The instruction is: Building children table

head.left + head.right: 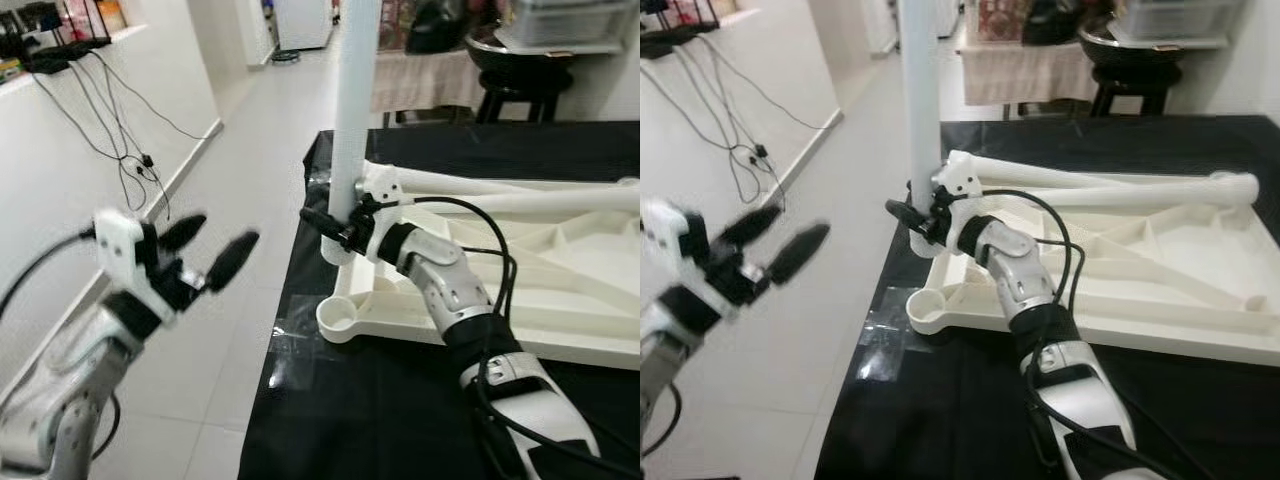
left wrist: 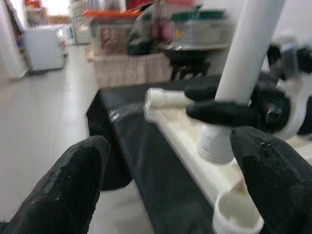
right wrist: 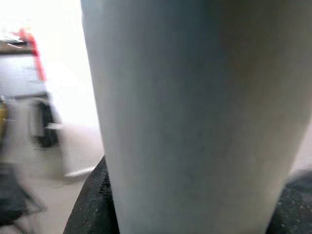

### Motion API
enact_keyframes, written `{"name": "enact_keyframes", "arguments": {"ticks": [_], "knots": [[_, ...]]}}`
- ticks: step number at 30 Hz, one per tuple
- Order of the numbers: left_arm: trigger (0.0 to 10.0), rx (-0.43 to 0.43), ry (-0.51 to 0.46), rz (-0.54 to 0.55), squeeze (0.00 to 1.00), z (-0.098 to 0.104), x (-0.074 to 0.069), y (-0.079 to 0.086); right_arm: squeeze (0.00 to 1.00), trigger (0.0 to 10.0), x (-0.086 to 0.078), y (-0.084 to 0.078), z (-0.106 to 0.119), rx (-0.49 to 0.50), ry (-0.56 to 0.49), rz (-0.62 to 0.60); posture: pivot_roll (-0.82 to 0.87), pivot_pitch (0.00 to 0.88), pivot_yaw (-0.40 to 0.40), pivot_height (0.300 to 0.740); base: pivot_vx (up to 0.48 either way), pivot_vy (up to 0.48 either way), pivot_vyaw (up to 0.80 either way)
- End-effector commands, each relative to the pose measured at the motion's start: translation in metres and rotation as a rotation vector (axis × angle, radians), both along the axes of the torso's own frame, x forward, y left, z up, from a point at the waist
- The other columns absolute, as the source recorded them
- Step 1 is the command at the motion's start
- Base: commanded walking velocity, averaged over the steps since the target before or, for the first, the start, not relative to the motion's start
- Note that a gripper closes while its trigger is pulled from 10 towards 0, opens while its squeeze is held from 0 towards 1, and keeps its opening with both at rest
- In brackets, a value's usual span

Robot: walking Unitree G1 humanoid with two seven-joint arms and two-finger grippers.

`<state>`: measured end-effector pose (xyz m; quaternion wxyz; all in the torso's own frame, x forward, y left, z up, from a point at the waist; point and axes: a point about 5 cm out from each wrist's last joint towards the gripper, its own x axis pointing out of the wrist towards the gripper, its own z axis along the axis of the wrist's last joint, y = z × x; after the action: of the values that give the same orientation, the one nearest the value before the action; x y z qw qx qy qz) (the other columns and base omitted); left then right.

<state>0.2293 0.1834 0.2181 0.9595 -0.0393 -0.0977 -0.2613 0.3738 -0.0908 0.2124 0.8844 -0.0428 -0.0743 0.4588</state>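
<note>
Pinching one upright leg, right gripper — left gripper spread — two legs lying flat.

Black cables trail down the white wall on the left toward the pale tiled floor. Beyond the desk's far edge stands a cloth-draped side table, and beside it a dark stool with clear storage boxes stacked behind.
</note>
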Motion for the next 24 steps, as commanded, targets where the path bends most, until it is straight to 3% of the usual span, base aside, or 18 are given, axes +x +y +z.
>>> {"name": "enact_keyframes", "arguments": {"ticks": [1,4,5,6,7,9,12,13,14,19,24], "knots": [[10.0,0.043,0.055,-0.056,0.0,-0.011,-0.012,-0.015,0.0,10.0,-0.006,0.01,0.004,-0.001,-0.024,0.147,0.06,0.192,0.076,0.74,0.0,0.0,0.0],[10.0,0.056,0.082,-0.082,0.0,-0.016,-0.02,-0.022,0.0,10.0,-0.01,0.011,0.005,-0.015,-0.032,0.213,0.07,0.218,0.077,0.74,0.0,0.0,0.0],[10.0,0.093,0.12,-0.137,0.0,-0.025,-0.032,-0.034,0.0,10.0,-0.016,0.012,0.006,-0.019,-0.026,0.328,0.08,0.241,0.08,0.74,0.0,0.0,0.0],[10.0,0.093,0.12,-0.137,0.0,-0.025,-0.032,-0.034,0.0,10.0,-0.016,0.012,0.006,-0.019,-0.026,0.328,0.08,0.241,0.08,0.74,0.0,0.0,0.0],[10.0,0.123,0.15,-0.177,0.0,-0.032,-0.042,-0.042,0.0,10.0,-0.02,0.012,0.008,-0.019,-0.023,0.417,0.08,0.247,0.082,0.74,0.0,0.0,0.0],[10.0,0.123,0.15,-0.177,0.0,-0.032,-0.042,-0.042,0.0,10.0,-0.02,0.012,0.008,-0.019,-0.023,0.417,0.08,0.247,0.082,0.74,0.0,0.0,0.0],[10.0,0.206,0.203,-0.226,0.0,-0.044,-0.062,-0.053,0.0,10.0,-0.026,0.006,0.015,-0.004,-0.017,0.553,0.12,0.31,0.094,0.74,0.0,0.0,0.0],[10.0,0.206,0.203,-0.226,0.0,-0.044,-0.062,-0.053,0.0,10.0,-0.026,0.006,0.015,-0.004,-0.017,0.553,0.12,0.31,0.094,0.74,0.0,0.0,0.0],[10.0,0.241,0.231,-0.228,0.0,-0.049,-0.072,-0.054,0.0,10.0,-0.029,0.005,0.014,-0.038,-0.025,0.597,0.13,0.337,0.109,0.74,0.0,0.0,0.0],[10.0,0.271,0.257,-0.219,0.0,-0.046,-0.092,-0.059,0.0,10.0,-0.031,-0.002,0.018,-0.122,-0.044,0.678,0.15,0.401,0.127,0.74,0.0,0.0,0.0],[10.0,0.277,0.255,-0.216,0.0,-0.042,-0.101,-0.06,0.0,10.0,-0.031,-0.011,0.026,-0.166,-0.072,0.715,0.17,0.425,0.135,0.74,0.0,0.0,0.0]]}}
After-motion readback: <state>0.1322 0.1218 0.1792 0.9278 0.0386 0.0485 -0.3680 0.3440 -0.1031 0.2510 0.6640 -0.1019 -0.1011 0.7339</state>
